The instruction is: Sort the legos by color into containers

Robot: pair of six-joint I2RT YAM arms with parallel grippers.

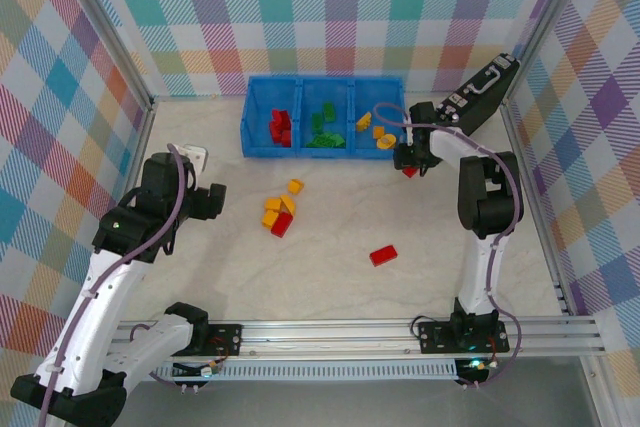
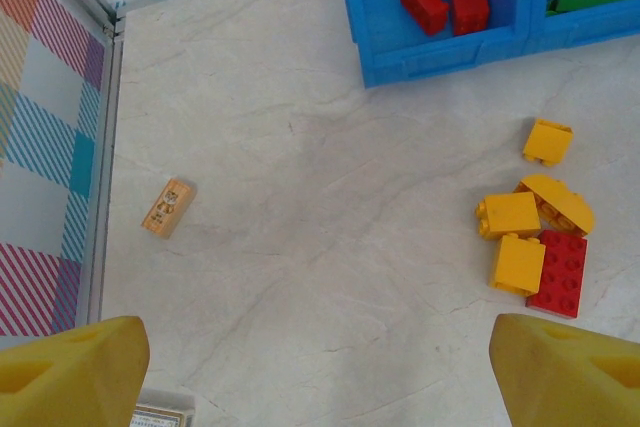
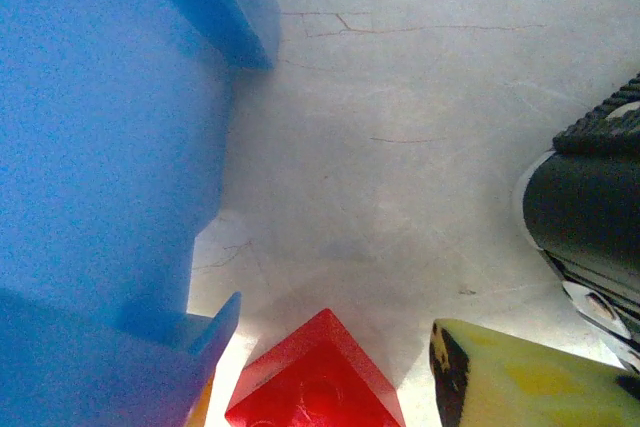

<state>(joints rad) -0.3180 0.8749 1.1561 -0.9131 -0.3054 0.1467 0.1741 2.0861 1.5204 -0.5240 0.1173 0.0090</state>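
Note:
The blue tray [image 1: 249, 122] stands at the back, with red legos [image 1: 281, 127] in its left compartment, green ones [image 1: 322, 129] in the middle and yellow ones [image 1: 372, 129] on the right. My right gripper [image 1: 408, 161] is low beside the tray's right end. A red brick [image 3: 315, 382] sits between its fingers [image 3: 500, 377], with a sliver of floor showing on the right; whether they touch it is hidden. My left gripper [image 2: 320, 377] is open over bare table, left of a loose cluster of yellow bricks [image 2: 510, 215] and a red one [image 2: 560, 272].
Another red brick [image 1: 383, 255] lies alone mid-table. A single yellow brick [image 1: 295, 186] sits above the cluster. A tan block [image 2: 168, 207] lies near the left wall. The black briefcase [image 1: 485, 87] leans at the back right, close to the right arm.

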